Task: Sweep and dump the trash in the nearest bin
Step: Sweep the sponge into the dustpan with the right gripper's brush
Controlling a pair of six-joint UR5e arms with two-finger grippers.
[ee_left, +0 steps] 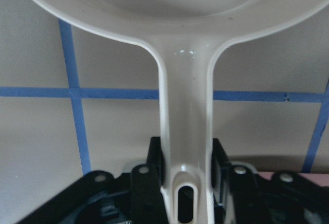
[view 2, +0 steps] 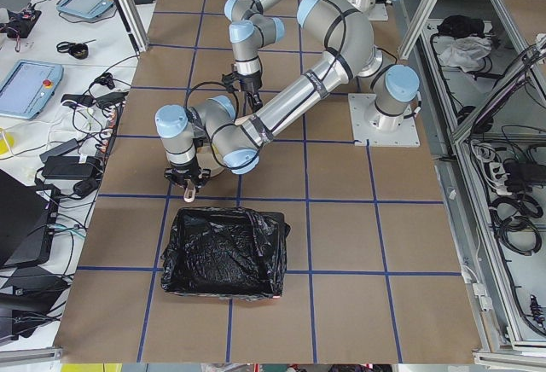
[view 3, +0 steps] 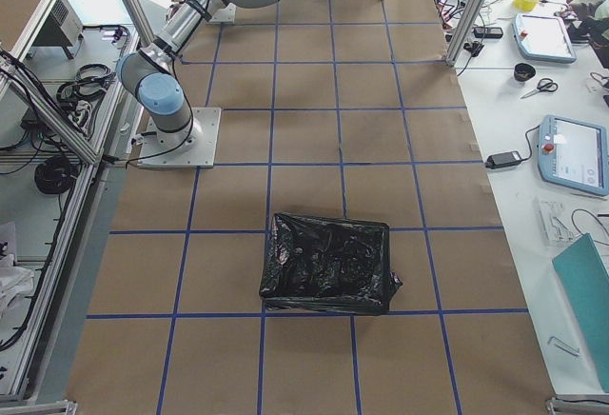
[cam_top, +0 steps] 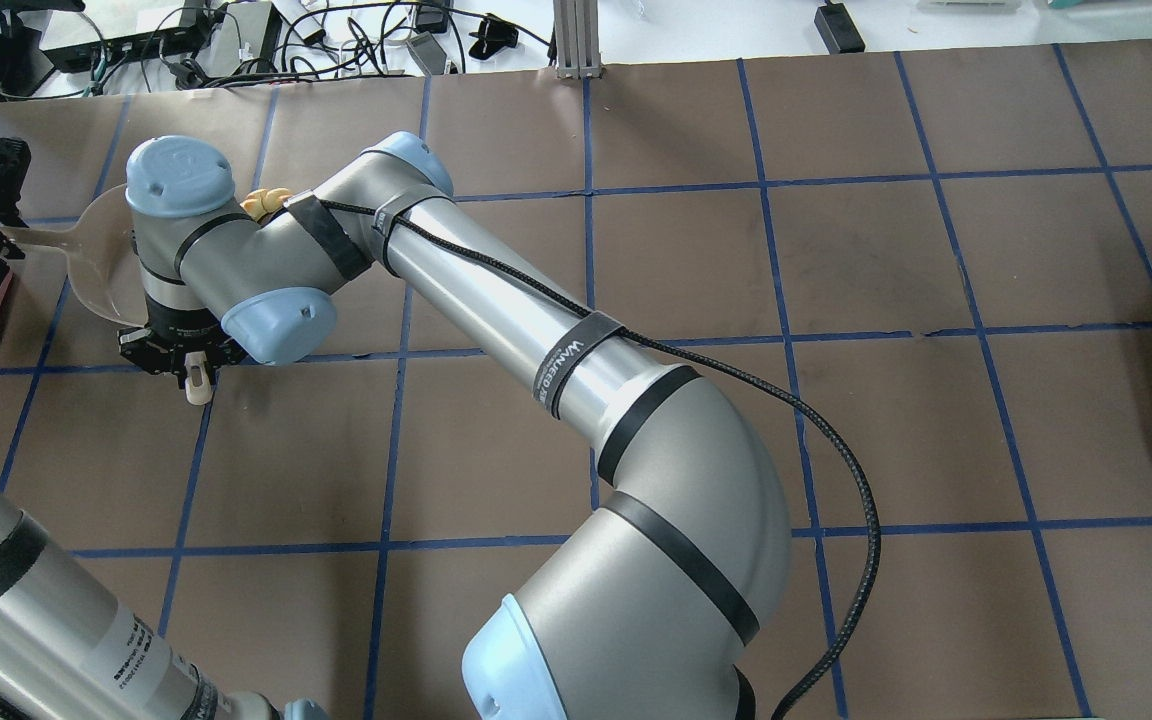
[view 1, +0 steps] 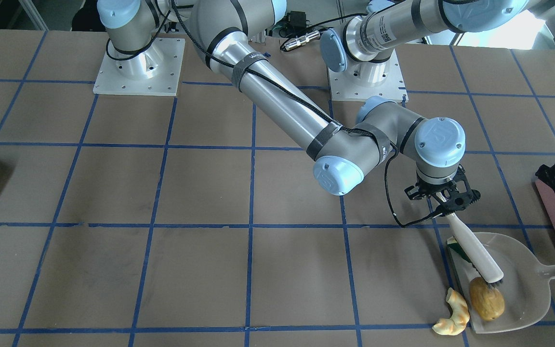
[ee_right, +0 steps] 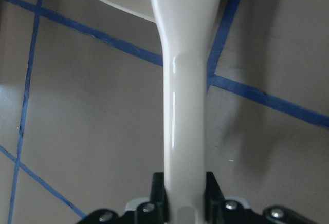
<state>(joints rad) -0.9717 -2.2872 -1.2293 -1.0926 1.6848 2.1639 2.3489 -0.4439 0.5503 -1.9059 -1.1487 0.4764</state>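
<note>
The table is brown. Blue tape lines make big squares on it. Near one end, a white brush has its bristles inside a white dustpan. Far from them, a crinkly black bag sits open on the table. On a side desk lie a tablet, scissors and a roll of yellow tape.

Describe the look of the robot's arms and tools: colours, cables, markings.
Both the right arm and the left arm are silver-grey tubes with pale blue caps and black rings at the joints. A black braided cable runs along the right arm, under black straps with white letters. The left arm carries a white printed label. The right tool and left tool are black.
</note>
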